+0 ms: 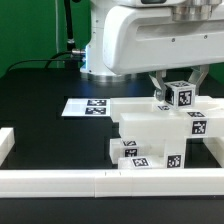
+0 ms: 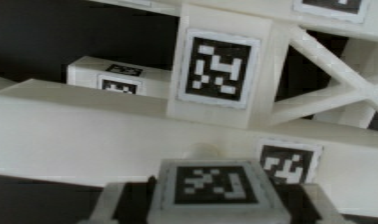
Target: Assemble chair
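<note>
My gripper (image 1: pixel 180 92) is shut on a small white tagged cube (image 1: pixel 181 96), a chair part, held just above the other white parts. In the wrist view the cube (image 2: pixel 218 186) sits between the dark fingers (image 2: pixel 133 200), its tag facing the camera. Below it lies the flat frame (image 2: pixel 220 70) with diagonal struts and a large tag. In the exterior view the blocky seat (image 1: pixel 150 135) and the lower tagged blocks (image 1: pixel 140 158) stand together under and in front of the gripper. Whether the cube touches the parts below, I cannot tell.
The marker board (image 1: pixel 90 106) lies flat on the black table, toward the exterior view's left of the parts. A long low white border rail (image 1: pixel 100 181) runs along the front, with a short piece (image 1: pixel 8 143) at the left. Another small tagged block (image 2: pixel 111 75) shows beyond the frame.
</note>
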### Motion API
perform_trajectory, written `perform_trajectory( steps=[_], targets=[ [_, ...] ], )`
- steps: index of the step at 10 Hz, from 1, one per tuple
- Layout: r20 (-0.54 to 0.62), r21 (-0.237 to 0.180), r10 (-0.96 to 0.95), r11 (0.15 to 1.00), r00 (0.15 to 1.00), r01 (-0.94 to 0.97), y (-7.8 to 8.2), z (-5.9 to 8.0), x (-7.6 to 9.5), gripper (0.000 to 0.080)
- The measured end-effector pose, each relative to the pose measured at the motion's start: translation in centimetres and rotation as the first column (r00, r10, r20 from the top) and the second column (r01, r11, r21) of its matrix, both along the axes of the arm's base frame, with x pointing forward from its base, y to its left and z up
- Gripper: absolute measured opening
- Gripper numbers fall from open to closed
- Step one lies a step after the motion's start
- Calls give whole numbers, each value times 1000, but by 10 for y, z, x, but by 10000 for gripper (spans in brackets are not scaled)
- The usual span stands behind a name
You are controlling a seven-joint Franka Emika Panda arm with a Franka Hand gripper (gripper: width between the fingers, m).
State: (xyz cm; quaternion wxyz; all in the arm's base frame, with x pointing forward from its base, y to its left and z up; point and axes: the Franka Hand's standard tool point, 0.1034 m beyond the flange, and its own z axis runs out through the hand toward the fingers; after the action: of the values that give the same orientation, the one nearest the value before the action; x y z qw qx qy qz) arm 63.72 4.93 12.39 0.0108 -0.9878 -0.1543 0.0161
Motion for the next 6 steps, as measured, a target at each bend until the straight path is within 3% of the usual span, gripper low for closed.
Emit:
perform_trajectory(
  steps=[6],
  targets=[
    [1,0,-4,1000,1000,4,-2,0,0,279]
  ],
)
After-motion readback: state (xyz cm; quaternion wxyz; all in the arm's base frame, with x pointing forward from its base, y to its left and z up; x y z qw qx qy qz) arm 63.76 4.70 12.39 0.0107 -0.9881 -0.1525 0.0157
